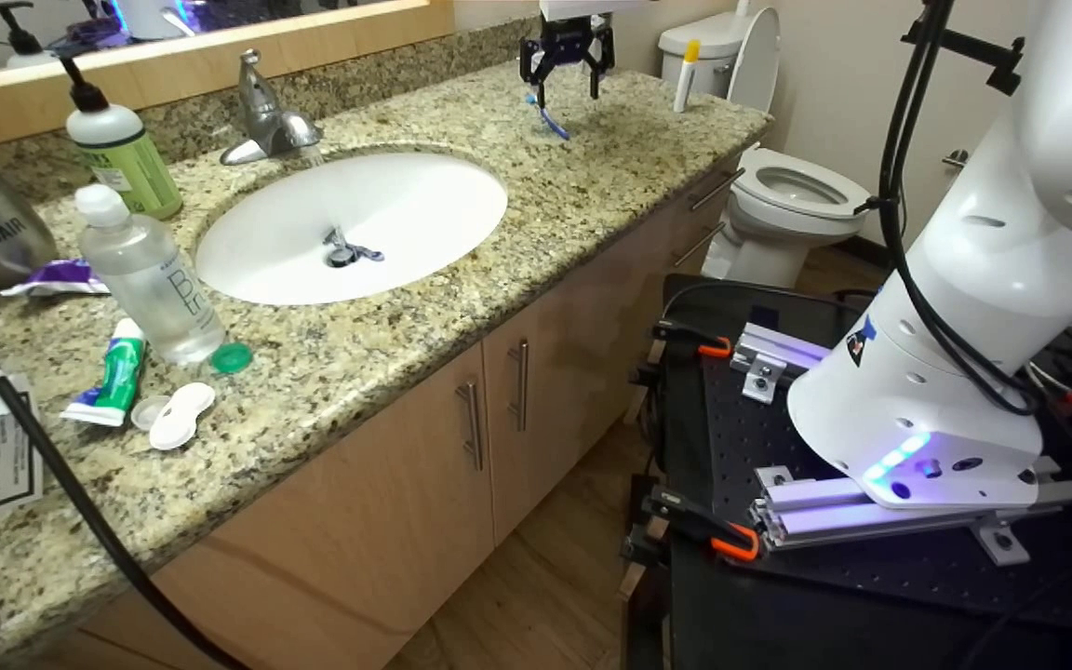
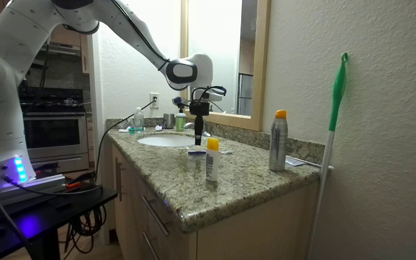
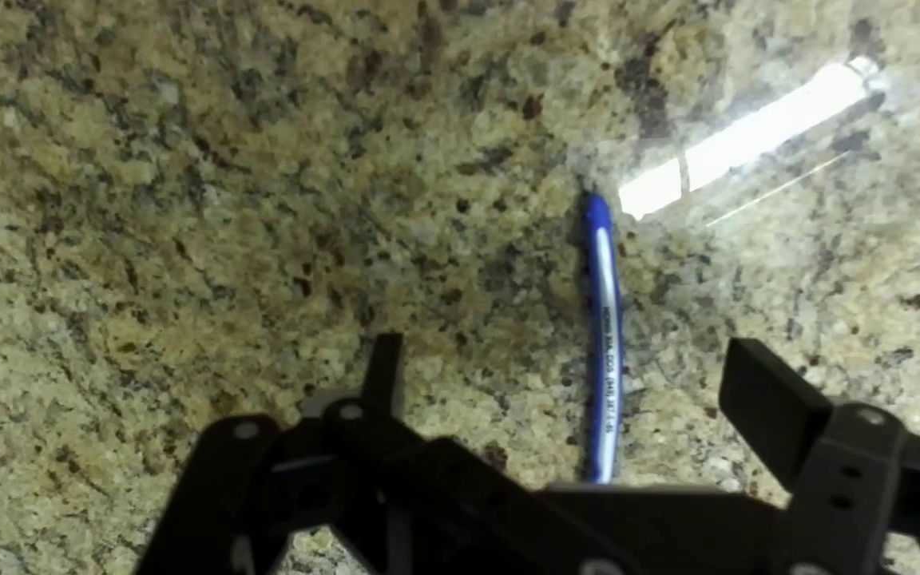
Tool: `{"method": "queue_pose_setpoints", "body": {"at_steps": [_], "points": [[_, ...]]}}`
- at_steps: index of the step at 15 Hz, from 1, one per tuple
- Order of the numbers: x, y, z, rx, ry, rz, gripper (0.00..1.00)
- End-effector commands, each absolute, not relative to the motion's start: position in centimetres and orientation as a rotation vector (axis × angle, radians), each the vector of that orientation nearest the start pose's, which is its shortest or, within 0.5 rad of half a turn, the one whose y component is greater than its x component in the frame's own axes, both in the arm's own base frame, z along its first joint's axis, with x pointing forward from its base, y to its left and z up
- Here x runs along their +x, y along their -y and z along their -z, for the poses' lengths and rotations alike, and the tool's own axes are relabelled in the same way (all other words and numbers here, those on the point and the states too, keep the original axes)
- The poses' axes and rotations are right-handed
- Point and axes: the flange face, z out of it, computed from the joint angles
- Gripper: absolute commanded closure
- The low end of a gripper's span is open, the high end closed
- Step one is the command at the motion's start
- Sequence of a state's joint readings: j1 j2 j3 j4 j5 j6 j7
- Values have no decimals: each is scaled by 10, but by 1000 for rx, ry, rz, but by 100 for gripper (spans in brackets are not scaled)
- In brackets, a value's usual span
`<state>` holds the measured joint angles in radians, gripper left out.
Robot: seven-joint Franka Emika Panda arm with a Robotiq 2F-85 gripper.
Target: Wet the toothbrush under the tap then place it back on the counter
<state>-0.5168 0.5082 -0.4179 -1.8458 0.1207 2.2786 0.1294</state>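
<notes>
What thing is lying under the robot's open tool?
Under the tool, a blue-and-white toothbrush lies on the counter. In the wrist view, only part of it shows; the tool covers the rest.

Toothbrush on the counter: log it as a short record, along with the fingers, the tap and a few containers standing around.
toothbrush: blue handle with a white stripe and print, lying on the granite countertop
wet or dry: cannot be told
fingers: open, above the toothbrush, not gripping it
tap: chrome, spout over the white oval basin
beside tap: green-and-white pump bottle
upright elsewhere on countertop: yellow-capped white bottle, orange-capped silver canister
</notes>
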Motion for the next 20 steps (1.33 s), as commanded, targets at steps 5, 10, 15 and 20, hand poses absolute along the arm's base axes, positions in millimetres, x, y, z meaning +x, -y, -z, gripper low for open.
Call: {"method": "queue_pose_setpoints", "body": {"at_steps": [5, 10, 15, 20], "points": [[410, 490, -233, -2749, -1695, -215, 0], [414, 483, -226, -2758, -1670, -220, 0], [416, 496, -221, -2737, -1723, -222, 27], [422, 508, -220, -2695, -1790, -209, 63]]}}
